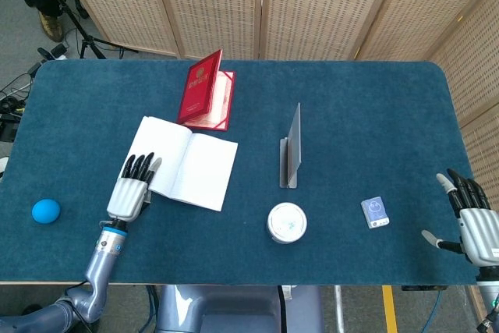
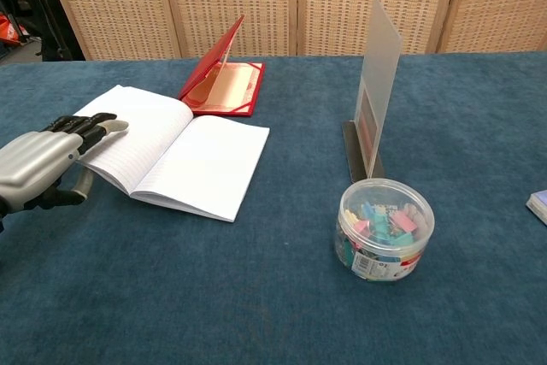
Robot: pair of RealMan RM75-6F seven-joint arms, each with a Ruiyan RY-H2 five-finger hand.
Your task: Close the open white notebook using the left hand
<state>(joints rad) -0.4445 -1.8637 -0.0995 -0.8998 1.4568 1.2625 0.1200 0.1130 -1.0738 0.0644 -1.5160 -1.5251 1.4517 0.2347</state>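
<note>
— Notebook?
— White notebook (image 1: 185,163), lying open on blue table (image 1: 351,115), left of centre, set askew. Ruled pages face up. Just behind it, red folder (image 1: 204,99), propped half open.

— Left hand?
— Left hand (image 1: 129,189) at notebook's left edge, palm down, fingers (image 2: 96,125) stretched forward and close together. Fingertips resting on outer edge of left page. Thumb tucked low beside page edge, seen in chest view. Left half of notebook gripped between thumb and fingers.

— Right hand?
— Right hand (image 1: 472,220) at far right table edge, well apart from everything. Fingers spread, thumb out to side, holding nothing. Seen only in head view.

— Other items?
— Upright grey sign stand (image 1: 291,150), right of notebook, near table middle. Round clear tub (image 2: 385,228) of coloured clips, in front of stand, lid on. Small blue-and-white card (image 1: 375,212), right of tub, flat on table. Blue ball (image 1: 45,210), near left table edge, left of left hand. Wicker screen panels (image 1: 312,5) behind table.

— State of task?
— Notebook not closed; both pages exposed.
</note>
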